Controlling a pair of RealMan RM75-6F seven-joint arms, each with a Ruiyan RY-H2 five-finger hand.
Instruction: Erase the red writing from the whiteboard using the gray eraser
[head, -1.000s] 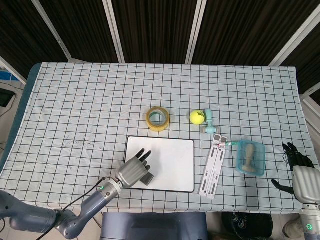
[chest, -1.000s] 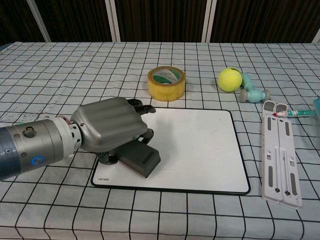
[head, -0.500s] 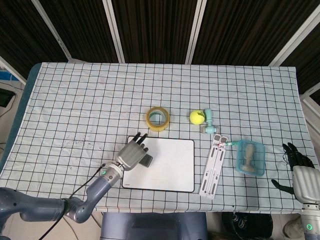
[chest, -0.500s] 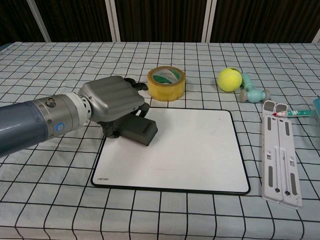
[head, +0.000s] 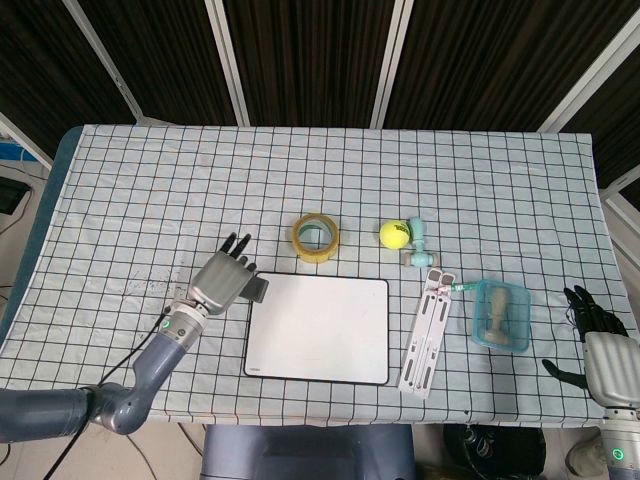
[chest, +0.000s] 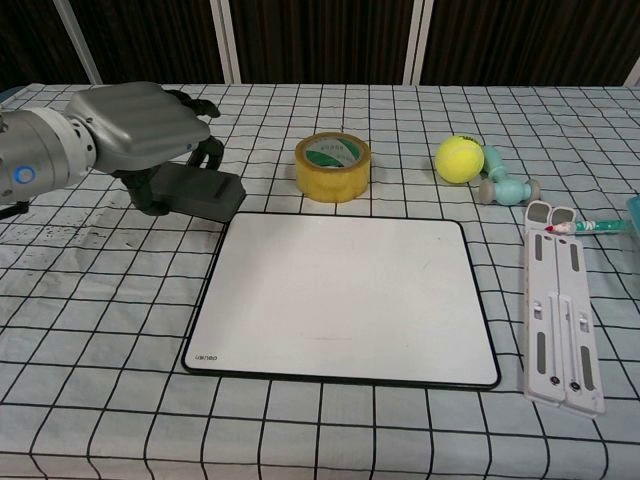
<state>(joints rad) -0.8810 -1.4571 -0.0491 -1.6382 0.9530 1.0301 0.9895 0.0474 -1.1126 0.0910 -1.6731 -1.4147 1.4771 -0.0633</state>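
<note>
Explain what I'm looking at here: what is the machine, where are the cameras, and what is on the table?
A two-armed robot sits at a table with a checked cloth. One picture looks down from its head, the other forward from its chest. Its left hand holds a gray eraser just off the upper-left corner of the whiteboard, which looks clean. Its right hand holds nothing, at the table's near right edge. Also there: a yellow tape roll, a tennis ball, a small teal toy hammer, a white folding stand and a blue tray.
</note>
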